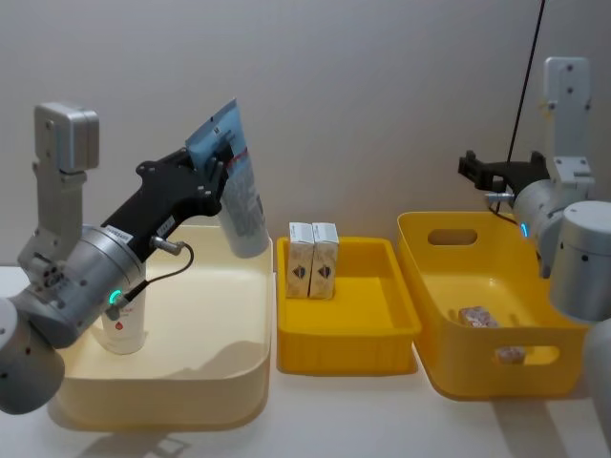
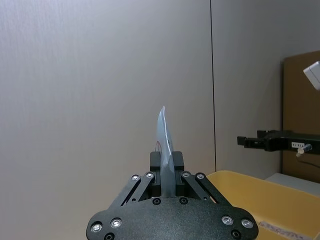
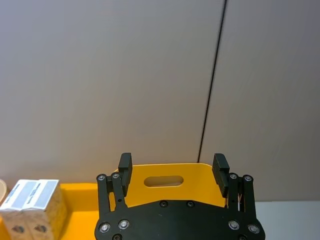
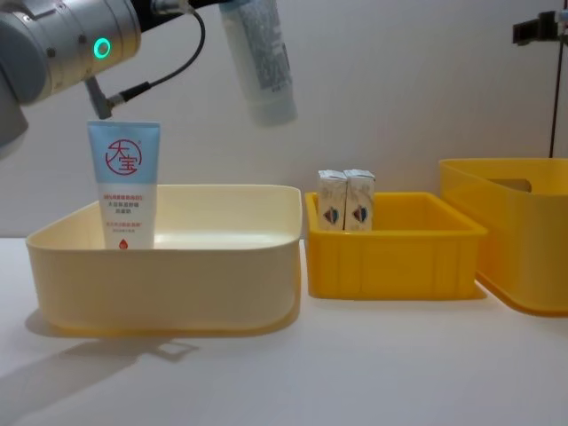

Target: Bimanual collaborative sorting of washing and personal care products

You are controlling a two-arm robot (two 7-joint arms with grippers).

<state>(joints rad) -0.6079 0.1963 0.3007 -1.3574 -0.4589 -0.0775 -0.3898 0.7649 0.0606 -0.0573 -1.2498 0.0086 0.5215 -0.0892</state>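
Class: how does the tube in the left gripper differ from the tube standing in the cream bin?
The gripped tube hangs tilted in the air, pinched at its flat end by the left gripper; the standing tube rests upright in the cream bin, untouched. The standing tube bears a round red logo; the gripped tube carries small print. Both point cap down.

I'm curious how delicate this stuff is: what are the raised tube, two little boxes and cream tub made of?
The pale tube, pinched at its flat crimped end by the left gripper, looks like soft satin plastic. The small cartons look like matte printed cardboard, sharp folded edges. The cream bin seems rigid moulded plastic: slight sheen, rounded corners. The right gripper moves open above the right-hand bin.
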